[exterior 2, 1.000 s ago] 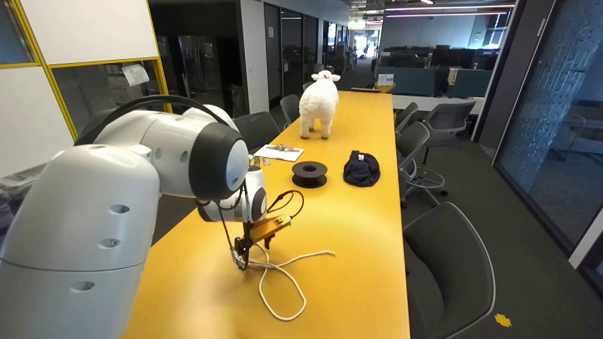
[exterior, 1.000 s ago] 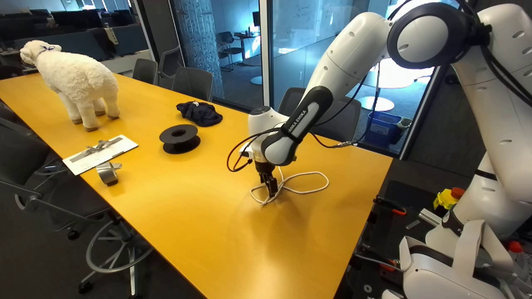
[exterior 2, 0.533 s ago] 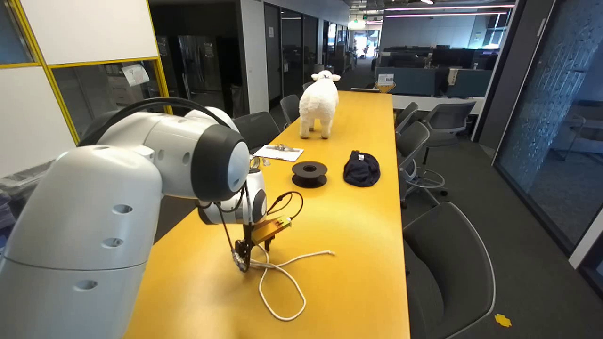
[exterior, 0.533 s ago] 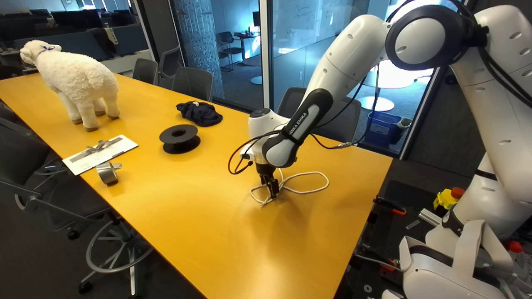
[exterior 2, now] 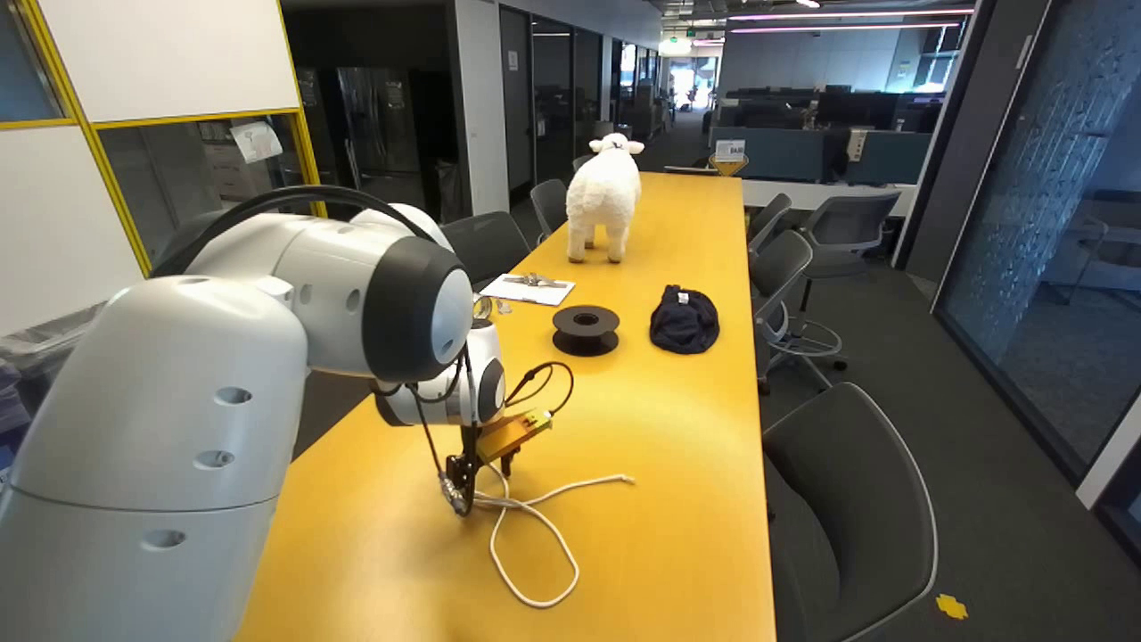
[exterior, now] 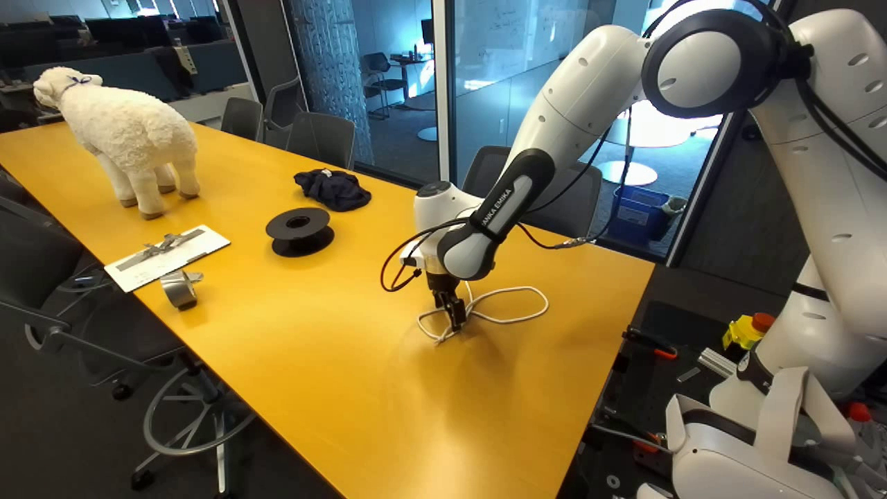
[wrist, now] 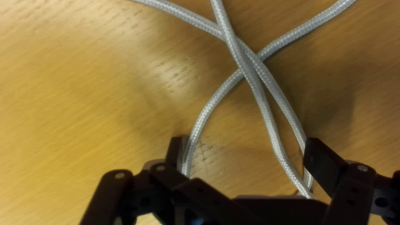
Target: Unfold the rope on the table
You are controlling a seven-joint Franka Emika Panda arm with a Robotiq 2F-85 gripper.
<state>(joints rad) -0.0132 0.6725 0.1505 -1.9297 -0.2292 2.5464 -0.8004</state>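
The white rope [exterior: 511, 321] lies in crossed loops on the glossy yellow-orange table [exterior: 346, 374]; it also shows in an exterior view [exterior 2: 540, 605], with one end reaching away from the gripper. In the wrist view, strands of the rope [wrist: 265, 107] cross above the jaws. My gripper [wrist: 245, 153] is open, its fingertips low over the table. One strand runs along the inside of the left finger. Two strands run near the right finger, one passing partly behind it. The gripper also shows in both exterior views [exterior: 450, 315] [exterior 2: 486, 471]. Its body hides part of the rope.
A black spool [exterior: 299, 232], a dark cap [exterior: 334, 189], a white board with a metal tool [exterior: 166, 256], a tape roll [exterior: 179, 290] and a toy sheep [exterior: 125, 132] stand farther along the table. Chairs [exterior 2: 856, 517] line the sides.
The arm has moved down very slightly, bringing the gripper a little lower at the rope. The rope looks unchanged.
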